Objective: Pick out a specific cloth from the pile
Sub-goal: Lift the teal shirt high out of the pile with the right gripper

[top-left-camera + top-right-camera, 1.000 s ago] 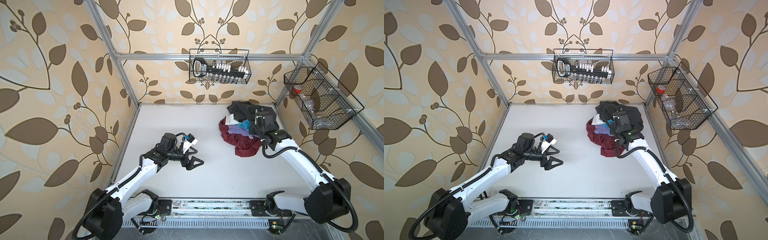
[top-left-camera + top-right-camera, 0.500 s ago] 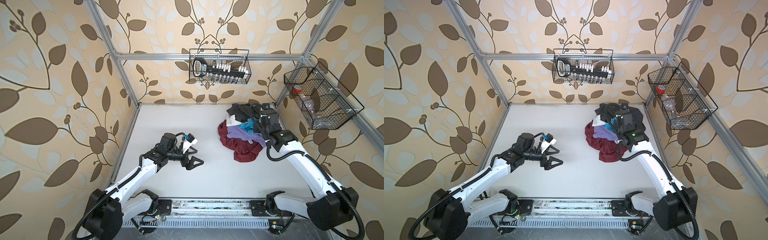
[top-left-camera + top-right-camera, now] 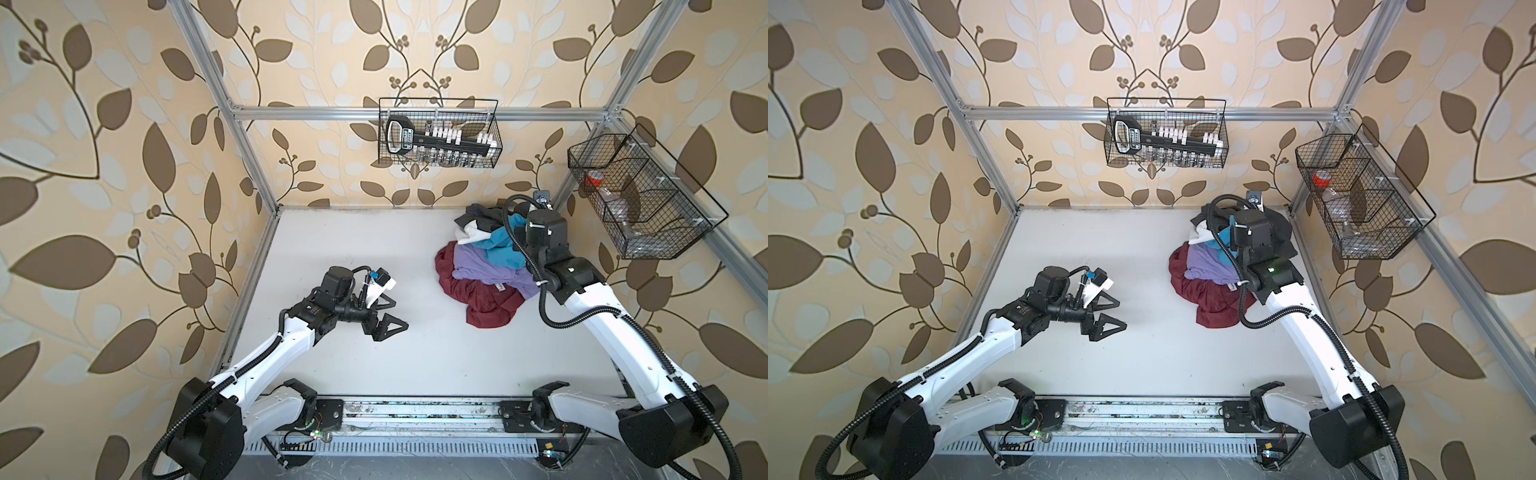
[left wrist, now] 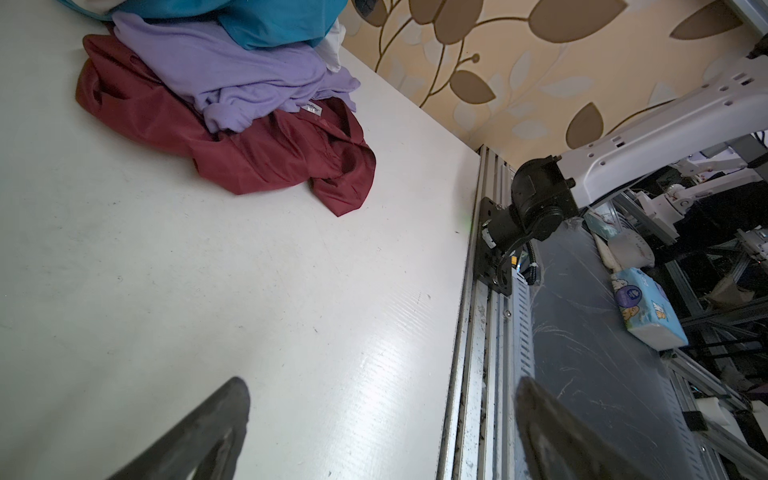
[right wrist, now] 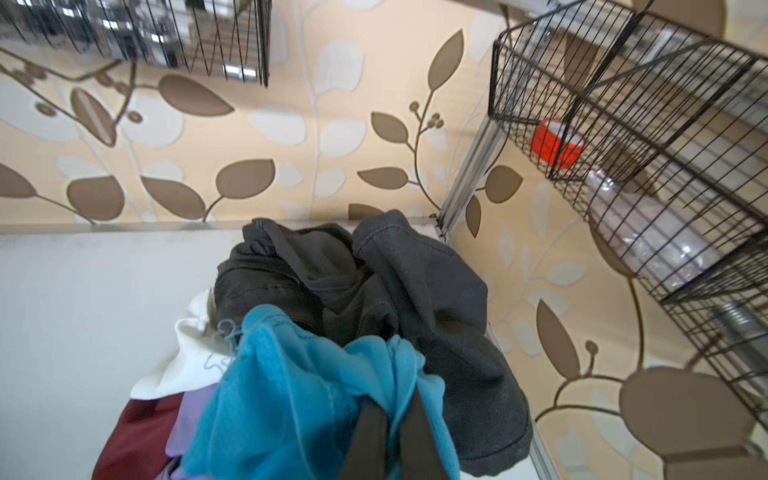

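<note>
Right wrist view showed our right gripper (image 5: 392,399) pinching the bright turquoise soft cloth (image 5: 291,395) between its fingers (image 5: 370,432), our left gripper (image 4: 382,386) gaping.

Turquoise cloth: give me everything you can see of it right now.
The turquoise cloth is plain, soft fabric with a loose thread at one edge, crumpled in folds. It tops the pile in the far right corner of the white table, lying on the lavender garment, beside the white garment and dark grey garment. The right gripper is shut on a bunched fold of it; I cannot tell whether that fold is lifted.
</note>
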### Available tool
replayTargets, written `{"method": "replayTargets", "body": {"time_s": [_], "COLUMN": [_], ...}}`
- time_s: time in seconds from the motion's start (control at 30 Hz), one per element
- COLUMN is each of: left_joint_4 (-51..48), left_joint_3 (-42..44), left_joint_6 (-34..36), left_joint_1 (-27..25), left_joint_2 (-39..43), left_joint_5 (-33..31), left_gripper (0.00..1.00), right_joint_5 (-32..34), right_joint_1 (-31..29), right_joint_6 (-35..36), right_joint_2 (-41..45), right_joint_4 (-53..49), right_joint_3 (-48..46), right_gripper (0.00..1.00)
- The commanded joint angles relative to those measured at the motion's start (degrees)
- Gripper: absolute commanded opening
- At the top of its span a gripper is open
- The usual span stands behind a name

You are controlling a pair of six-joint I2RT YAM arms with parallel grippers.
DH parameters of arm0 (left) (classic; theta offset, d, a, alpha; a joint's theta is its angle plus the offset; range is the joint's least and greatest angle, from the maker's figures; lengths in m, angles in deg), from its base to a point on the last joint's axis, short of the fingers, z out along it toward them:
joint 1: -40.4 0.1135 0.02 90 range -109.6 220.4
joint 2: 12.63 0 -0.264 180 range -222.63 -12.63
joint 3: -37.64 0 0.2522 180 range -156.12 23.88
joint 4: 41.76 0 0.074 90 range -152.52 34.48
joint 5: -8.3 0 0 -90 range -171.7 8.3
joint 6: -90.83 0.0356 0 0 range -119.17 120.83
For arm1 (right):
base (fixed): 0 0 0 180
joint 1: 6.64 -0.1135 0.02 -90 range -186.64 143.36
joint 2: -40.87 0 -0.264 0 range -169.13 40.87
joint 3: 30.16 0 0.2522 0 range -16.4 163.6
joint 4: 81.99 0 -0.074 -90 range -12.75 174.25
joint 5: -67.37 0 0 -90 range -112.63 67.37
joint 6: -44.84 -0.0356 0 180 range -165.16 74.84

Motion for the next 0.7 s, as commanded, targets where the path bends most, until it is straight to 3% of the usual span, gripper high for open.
{"method": "replayTargets", "body": {"time_s": [0.0, 0.67], "left_joint_4": [-0.1, -0.1], "left_joint_3": [-1.9, -1.8], "left_joint_6": [1.4, 1.5], "left_joint_1": [-0.5, -0.6], "left_joint_2": [1.3, 1.7], "left_joint_5": [0.3, 0.3], "left_gripper": [0.99, 0.99], "right_joint_5": [4.5, 13.5], "right_joint_1": [-0.6, -9.8], "right_joint_6": [2.3, 15.0], "right_joint_2": [1.4, -1.5], "right_joint_4": [5.8, 14.2], "right_joint_3": [3.7, 15.1], "right_gripper": [0.00, 0.00]}}
